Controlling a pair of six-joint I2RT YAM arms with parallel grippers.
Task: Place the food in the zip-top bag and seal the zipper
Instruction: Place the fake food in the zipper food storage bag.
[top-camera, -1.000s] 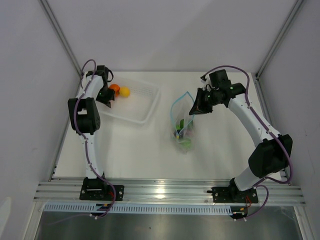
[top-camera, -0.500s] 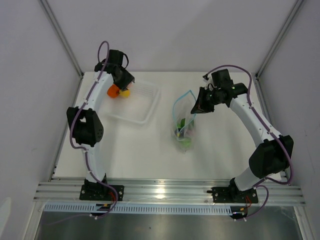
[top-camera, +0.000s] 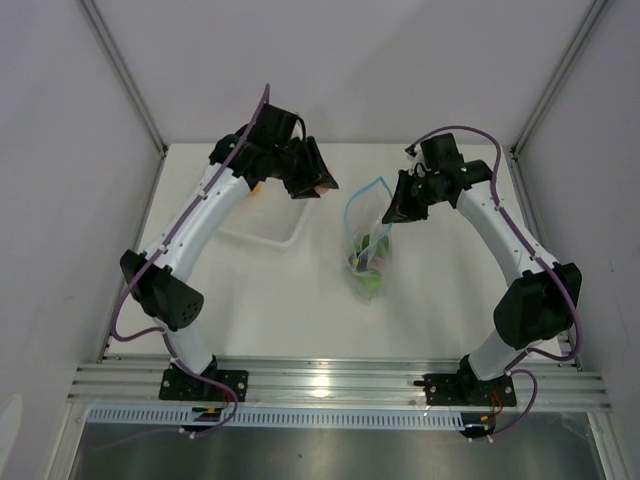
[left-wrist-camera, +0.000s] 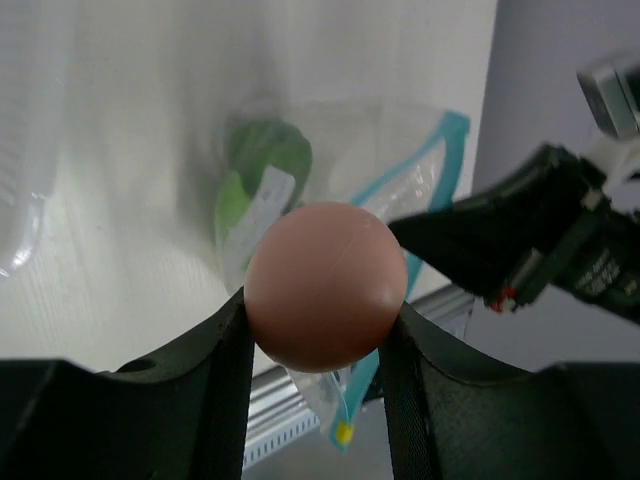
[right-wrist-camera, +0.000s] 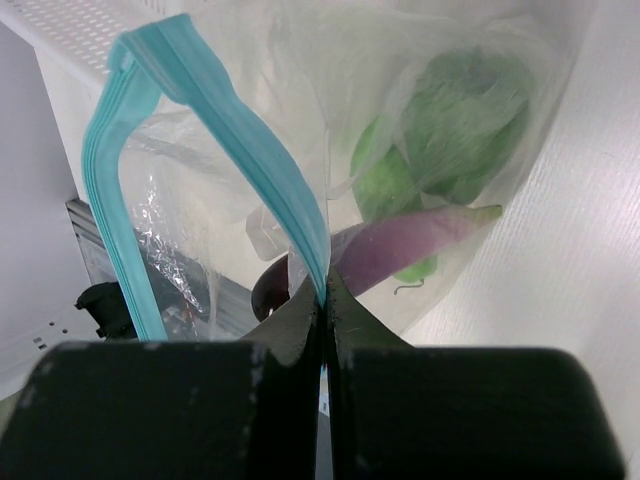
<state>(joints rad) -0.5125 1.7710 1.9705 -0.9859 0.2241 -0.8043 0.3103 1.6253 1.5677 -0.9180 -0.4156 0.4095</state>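
Note:
My left gripper (top-camera: 318, 184) is shut on a smooth round pink peach (left-wrist-camera: 325, 285) and holds it in the air just left of the zip-top bag (top-camera: 366, 245). My right gripper (top-camera: 391, 212) is shut on the bag's blue zipper strip (right-wrist-camera: 250, 130) and holds the mouth up and open. Inside the bag lie a green bell pepper (right-wrist-camera: 460, 120), a purple eggplant (right-wrist-camera: 410, 240) and a light green piece. In the left wrist view the bag (left-wrist-camera: 420, 190) and the right gripper (left-wrist-camera: 500, 240) lie beyond the peach. A bit of yellow lemon (top-camera: 257, 186) shows under the left arm.
The clear rigid tray (top-camera: 290, 236) stands at the back left, mostly hidden by the left arm. Grey walls close in the table on three sides. An aluminium rail (top-camera: 330, 380) runs along the near edge.
My left gripper has risen out of the tray and swung right toward the bag, carrying the peach. The right gripper and the bag have stayed in place.

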